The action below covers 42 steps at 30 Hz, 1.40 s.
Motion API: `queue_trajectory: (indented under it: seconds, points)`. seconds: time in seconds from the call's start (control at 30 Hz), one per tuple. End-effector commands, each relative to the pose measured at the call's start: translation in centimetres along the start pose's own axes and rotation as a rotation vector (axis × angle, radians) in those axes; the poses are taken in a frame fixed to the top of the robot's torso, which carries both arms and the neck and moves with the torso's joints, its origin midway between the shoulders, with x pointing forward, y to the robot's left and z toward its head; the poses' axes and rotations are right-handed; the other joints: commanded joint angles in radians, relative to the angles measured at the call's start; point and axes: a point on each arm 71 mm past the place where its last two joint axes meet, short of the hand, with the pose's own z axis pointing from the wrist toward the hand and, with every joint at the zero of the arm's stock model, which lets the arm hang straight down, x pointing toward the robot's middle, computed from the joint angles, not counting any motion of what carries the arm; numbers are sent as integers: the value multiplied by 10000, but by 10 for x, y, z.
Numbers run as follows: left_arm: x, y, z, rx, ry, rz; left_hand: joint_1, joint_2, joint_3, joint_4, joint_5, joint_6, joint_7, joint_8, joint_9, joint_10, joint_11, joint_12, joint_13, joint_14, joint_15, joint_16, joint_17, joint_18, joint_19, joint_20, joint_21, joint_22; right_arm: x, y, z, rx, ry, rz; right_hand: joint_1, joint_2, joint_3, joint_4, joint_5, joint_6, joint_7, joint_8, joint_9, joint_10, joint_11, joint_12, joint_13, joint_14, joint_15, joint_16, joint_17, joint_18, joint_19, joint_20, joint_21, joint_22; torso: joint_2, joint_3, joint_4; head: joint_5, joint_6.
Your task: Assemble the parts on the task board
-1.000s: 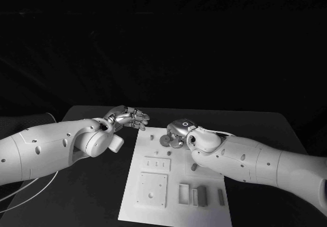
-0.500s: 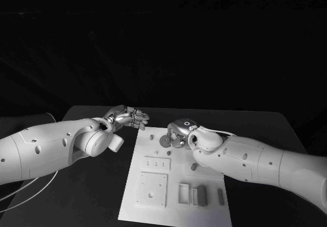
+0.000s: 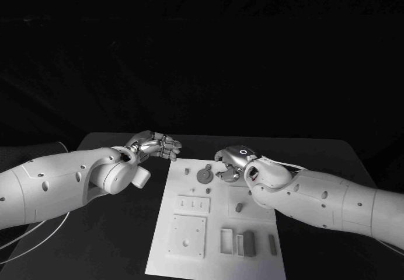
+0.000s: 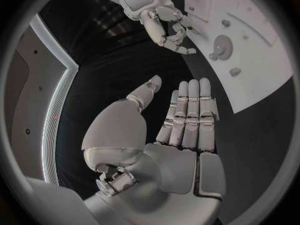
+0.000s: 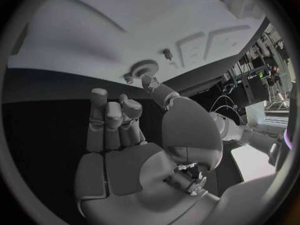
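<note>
My right hand (image 3: 233, 166) hangs over the far end of the board (image 3: 253, 256), just beside the round disc (image 3: 205, 174) that lies there; in the right wrist view its fingers (image 5: 106, 120) are curled partway in and I see nothing between them, so I read it as holding nothing, though whether a fingertip touches the disc I cannot tell. My left hand (image 3: 157, 144) sits off the board's far left corner over the bare tabletop (image 3: 110, 233), fingers together and roughly straight, the thumb apart, nothing in it. My worry is the disc: if I close on it from this angle a finger could catch its rim and skid it across the board, or knock the small pegs (image 3: 190, 188) standing just nearer me than the disc. My right forearm also reaches low over the board's right edge and could brush the loose piece (image 3: 239, 207) lying close by it. As for what holds things, the open trays (image 3: 226, 239) at the board's near end look empty, and the square plates (image 3: 187, 233) left of them show only small holes, nothing seated that I can make out.
</note>
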Motion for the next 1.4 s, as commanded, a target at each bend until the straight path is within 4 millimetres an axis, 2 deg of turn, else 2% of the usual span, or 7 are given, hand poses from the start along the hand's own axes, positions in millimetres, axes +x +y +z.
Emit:
queue_trajectory:
  seconds: [0.03,0.23,0.43,0.63,1.03,1.3,1.4]
  points:
    - [-4,-2,2,315,2,16,77,-20,34,-50,-25,-43,-41,-16,13,-120,6,30,13,70,10,-57,18,133,84,13,-55,18,-15,-13,-7,27,-957,1289,101,5,-6,79,38,78,-14,65,16,71,-37,50,9,51,-11,16,-21,142,28,-32,18,168,-61,24,-30,-37,49]
    - [-13,2,5,281,-214,61,149,35,66,-56,-22,-15,-66,-2,27,-147,17,15,16,82,8,-76,41,134,90,13,-62,24,-24,-48,-29,-327,-714,3049,118,121,-49,-6,7,69,-20,73,19,-16,-44,-2,-18,-20,-21,-47,-51,142,-73,-18,-43,163,-204,81,-220,37,44]
    - [-19,9,5,128,-330,42,175,60,75,-58,-23,0,-80,5,34,-156,22,7,18,93,6,-84,54,135,97,11,-63,28,-27,-87,-53,-629,-336,4309,213,699,-230,-705,133,9,28,61,3,-373,3,-95,-29,-358,29,-171,-67,142,-433,145,-205,180,-333,201,-438,89,38]
    - [-19,13,5,42,-245,8,186,71,79,-58,-23,2,-84,5,36,-160,23,3,19,97,5,-88,60,135,99,11,-65,30,-26,-131,-72,154,-113,4041,274,758,-266,-901,84,8,30,63,-17,-604,7,-158,-43,-578,35,-240,-77,142,-636,267,-296,183,-400,268,-574,-12,-11]
    - [-17,21,5,-237,-303,29,188,50,64,-57,-28,-28,-43,-16,33,-178,33,-11,20,109,4,-102,79,133,104,11,-68,36,-2,-167,-86,509,660,3162,669,460,-351,-928,-102,-163,-420,61,-47,-1045,-413,-270,-34,-1035,-299,-331,-72,142,-1069,456,-437,198,-441,390,-633,-83,-110]
    - [-14,26,5,-349,-184,-19,176,37,48,-49,-30,-66,-14,-41,28,-196,43,-24,21,113,5,-119,94,130,107,12,-73,41,29,-161,-83,512,1029,3159,766,497,-401,-926,-100,-279,-459,46,-58,-1088,-458,-245,1,-1080,-371,-286,-52,142,-1080,482,-407,207,-432,386,-613,-30,-165]
    - [-13,27,5,-363,-151,-28,170,37,44,-46,-31,-72,-10,-45,28,-199,46,-26,22,113,6,-124,98,129,107,13,-75,42,33,-158,-80,462,995,3216,757,502,-421,-921,-101,-316,-455,36,-64,-1087,-455,-231,12,-1077,-376,-269,-46,142,-1069,484,-394,208,-430,427,-605,-13,-205]
